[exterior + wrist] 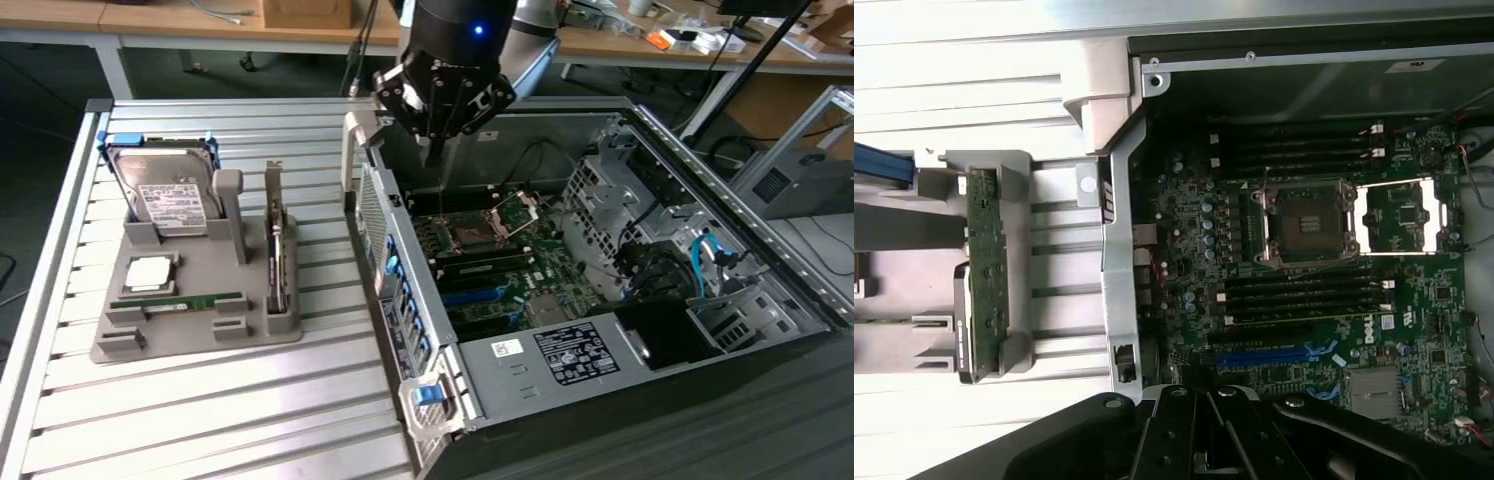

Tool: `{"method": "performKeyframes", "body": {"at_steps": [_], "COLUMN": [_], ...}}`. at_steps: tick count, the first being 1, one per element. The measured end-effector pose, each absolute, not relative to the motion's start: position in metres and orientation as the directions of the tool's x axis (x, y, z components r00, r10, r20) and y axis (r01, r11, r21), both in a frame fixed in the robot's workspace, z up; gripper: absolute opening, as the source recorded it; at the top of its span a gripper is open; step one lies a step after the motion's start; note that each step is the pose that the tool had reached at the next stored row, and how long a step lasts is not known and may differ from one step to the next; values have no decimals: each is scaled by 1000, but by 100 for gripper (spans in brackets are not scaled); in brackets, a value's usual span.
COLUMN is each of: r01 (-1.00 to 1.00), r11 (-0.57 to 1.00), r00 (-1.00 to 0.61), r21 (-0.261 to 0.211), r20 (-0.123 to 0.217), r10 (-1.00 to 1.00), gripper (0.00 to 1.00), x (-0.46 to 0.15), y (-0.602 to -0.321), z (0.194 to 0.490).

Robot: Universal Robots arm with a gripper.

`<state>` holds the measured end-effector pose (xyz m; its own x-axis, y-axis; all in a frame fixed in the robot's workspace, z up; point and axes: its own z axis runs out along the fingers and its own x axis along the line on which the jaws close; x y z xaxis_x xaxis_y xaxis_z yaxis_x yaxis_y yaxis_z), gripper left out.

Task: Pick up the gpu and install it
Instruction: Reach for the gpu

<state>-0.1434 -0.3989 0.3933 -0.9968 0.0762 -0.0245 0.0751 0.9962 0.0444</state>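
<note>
The gpu [276,240] stands on edge in a slot of the grey holder [187,340], on the exterior view's left. It is a thin dark card with a silvery metal edge. From the wrist view the gpu [984,285] appears edge-on as a narrow green board with a metal bracket. My gripper [431,155] hangs over the left part of the open computer case [400,290], well apart from the gpu, towards the exterior view's right. Its fingers [1189,435] are together, shut on nothing.
The holder also carries a hard drive [167,195], a processor chip [150,272] and a green memory stick [187,300]. Inside the case lie the motherboard [1194,230], an open processor socket [1304,220] and a blue card slot [1274,355]. Cables and drive cages [667,260] fill the far side.
</note>
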Motion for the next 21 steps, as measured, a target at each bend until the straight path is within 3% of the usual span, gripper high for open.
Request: {"method": "performKeyframes", "body": {"at_steps": [21], "r01": [75], "r11": [996], "r00": [-997], "r21": [44], "r20": [-24], "r10": [76], "gripper": [11], "x": [-153], "y": [-399], "z": [393]}}
